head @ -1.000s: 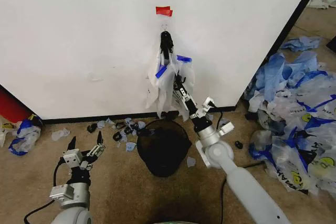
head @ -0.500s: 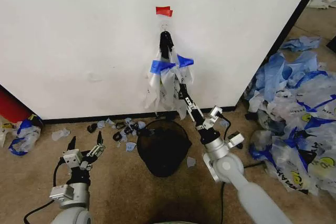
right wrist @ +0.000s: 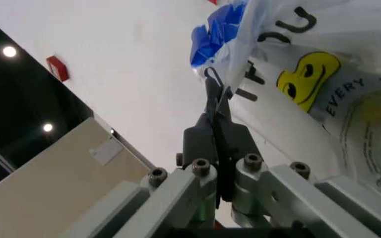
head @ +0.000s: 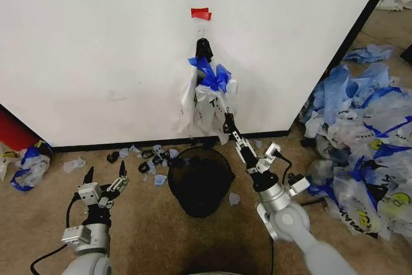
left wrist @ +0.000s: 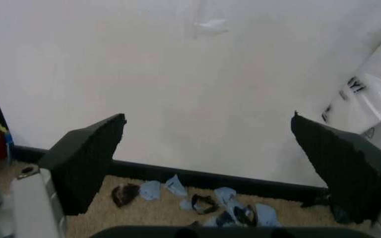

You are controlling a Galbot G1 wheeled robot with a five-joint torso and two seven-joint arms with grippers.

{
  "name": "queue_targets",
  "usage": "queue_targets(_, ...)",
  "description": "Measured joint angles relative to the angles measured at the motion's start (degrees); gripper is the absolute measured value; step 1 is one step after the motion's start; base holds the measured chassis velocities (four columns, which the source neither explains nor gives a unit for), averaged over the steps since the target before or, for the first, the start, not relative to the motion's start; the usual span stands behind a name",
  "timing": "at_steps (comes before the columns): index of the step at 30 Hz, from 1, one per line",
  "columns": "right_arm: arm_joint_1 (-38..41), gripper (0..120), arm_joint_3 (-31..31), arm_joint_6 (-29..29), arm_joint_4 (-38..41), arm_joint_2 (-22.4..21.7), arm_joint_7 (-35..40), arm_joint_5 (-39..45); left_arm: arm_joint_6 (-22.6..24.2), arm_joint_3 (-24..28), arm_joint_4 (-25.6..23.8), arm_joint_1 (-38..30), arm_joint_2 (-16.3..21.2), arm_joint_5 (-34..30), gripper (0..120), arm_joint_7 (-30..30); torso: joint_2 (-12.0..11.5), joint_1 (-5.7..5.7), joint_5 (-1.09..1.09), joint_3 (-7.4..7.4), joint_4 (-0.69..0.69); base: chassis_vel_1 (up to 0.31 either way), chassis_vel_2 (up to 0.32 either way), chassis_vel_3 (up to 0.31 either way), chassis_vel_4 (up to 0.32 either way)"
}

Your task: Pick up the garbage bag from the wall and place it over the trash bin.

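On the wall [head: 96,43], below a red tape patch [head: 200,13]: 1 garbage bag [head: 209,104], whitish with blue handles bunched at the top, hanging above the floor. Right gripper [head: 227,120]: raised against the bag's lower part, fingers pressed together on a fold of its plastic; the right wrist view shows the smiley print [right wrist: 307,79] just beside them. Trash bin [head: 200,181]: 1, black mesh, on the carpet below the bag. Left gripper [head: 103,174]: low at the left, fingers spread wide, holding nothing.
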Motion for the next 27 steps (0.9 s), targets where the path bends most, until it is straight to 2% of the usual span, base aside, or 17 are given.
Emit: queue_targets(27, -11.6, 0, 1.5, 4.2, 4.4, -1.7, -0.8, -4.5, -0.3, -0.1, 0.9, -0.8, 1.5, -1.2, 98, -0.3, 0.0, 0.0, 0.0, 0.0, 0.0, 0.0, 0.0, 0.0, 0.0)
